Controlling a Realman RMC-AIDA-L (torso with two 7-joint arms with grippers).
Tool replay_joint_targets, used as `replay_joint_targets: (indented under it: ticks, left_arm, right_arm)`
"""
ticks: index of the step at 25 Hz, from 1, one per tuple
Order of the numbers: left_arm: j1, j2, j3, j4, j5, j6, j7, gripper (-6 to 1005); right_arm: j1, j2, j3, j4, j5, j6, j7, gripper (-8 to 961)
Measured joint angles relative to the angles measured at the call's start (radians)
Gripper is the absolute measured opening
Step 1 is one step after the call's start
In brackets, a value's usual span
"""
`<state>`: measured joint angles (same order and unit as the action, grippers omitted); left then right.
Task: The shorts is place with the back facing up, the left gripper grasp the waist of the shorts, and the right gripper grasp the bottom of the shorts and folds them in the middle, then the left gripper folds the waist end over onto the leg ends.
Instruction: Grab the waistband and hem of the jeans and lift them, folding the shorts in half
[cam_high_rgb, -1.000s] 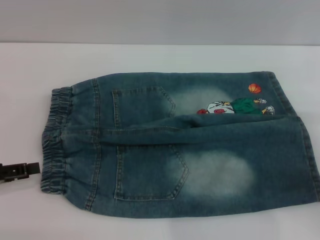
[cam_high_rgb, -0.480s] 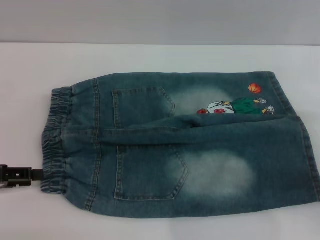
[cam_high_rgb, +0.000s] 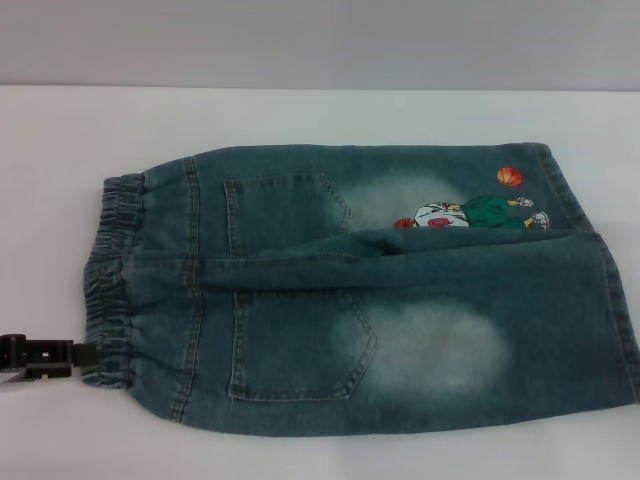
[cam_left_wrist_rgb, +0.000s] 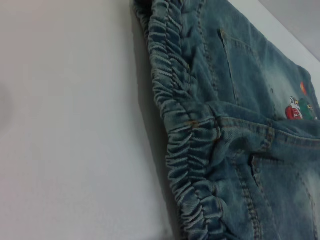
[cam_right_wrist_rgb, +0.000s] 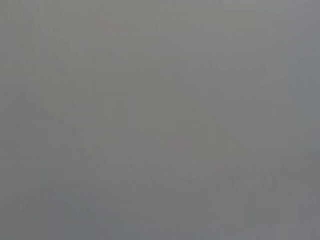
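shorts (cam_high_rgb: 360, 290) flat on white table (cam_high_rgb: 300, 115), pockets up | left gripper (cam_high_rgb: 75, 353) touching waist (cam_high_rgb: 110, 280) edge | fingers: can't tell

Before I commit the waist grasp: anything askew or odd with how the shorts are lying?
Slightly. The shorts lie flat, back up, but the near leg overlaps the far one along a raised diagonal crease that covers part of the cartoon print. The left gripper is at the waistband's near corner. No damage visible.
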<state>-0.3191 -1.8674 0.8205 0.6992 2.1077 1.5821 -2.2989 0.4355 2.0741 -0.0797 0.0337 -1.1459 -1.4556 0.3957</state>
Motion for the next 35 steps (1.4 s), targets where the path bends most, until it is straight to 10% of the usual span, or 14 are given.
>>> replay_joint_targets:
  ticks: [35]
  left_arm:
    - [-0.043, -0.027, -0.001, -0.011, 0.052, -0.020, -0.001, 596]
  right_arm:
    - [0.003, -0.003, 0.000, -0.009, 0.000, 0.013, -0.002, 735]
